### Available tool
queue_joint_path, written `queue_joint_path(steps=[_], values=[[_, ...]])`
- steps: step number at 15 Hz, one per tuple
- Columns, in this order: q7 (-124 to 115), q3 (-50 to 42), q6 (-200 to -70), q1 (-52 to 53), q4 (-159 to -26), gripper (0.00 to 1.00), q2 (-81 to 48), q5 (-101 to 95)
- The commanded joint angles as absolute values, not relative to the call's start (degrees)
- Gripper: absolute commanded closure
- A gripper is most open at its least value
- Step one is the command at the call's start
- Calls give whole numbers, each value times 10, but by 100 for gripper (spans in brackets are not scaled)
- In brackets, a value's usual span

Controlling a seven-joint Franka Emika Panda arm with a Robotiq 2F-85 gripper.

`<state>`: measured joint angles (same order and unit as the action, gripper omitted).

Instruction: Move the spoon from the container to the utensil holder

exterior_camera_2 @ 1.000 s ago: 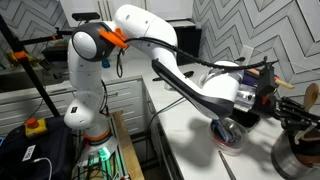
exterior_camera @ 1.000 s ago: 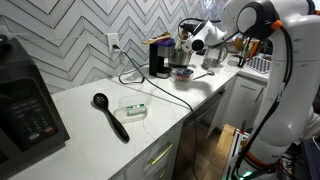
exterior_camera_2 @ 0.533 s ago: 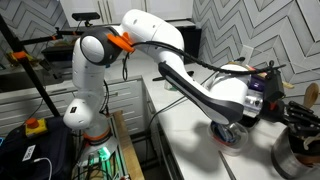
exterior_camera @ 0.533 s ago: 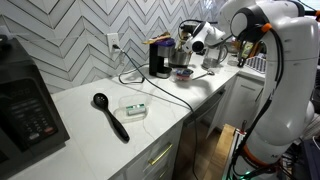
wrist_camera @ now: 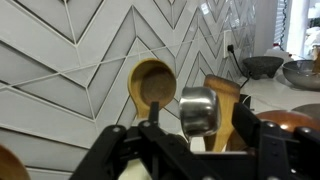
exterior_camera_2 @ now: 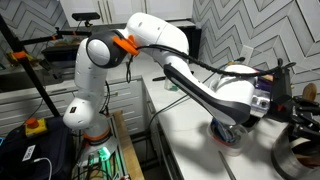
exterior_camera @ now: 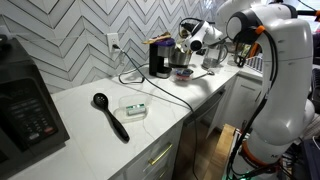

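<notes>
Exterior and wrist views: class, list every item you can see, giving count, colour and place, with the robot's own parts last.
ladle: one, black, on the white counter.
container: one, clear, beside the ladle.
coffee appliance: one, black, against the wall.
utensil holder: one, greyish, counter's far end.
wooden utensils: two, tan, close before the wrist camera.
arm: one, white, reaching over the counter.
gripper: one, dark, at the utensil holder.

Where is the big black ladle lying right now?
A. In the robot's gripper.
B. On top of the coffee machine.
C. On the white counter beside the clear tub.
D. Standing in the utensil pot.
C: in an exterior view the black ladle lies flat on the white counter, just beside the clear container.
</notes>
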<state>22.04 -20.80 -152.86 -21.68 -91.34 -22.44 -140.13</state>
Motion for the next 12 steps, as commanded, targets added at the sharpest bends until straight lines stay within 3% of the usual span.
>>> queue_joint_path(steps=[1, 6, 11, 12], values=[[213, -204, -1534, -221, -907, 0, -207, -1353], [281, -218, -1574, -213, -974, 0, -76, -1275], [251, -250, -1803, -255, -993, 0, 39, -1245], [258, -241, -1749, -243, -945, 0, -19, -1255]])
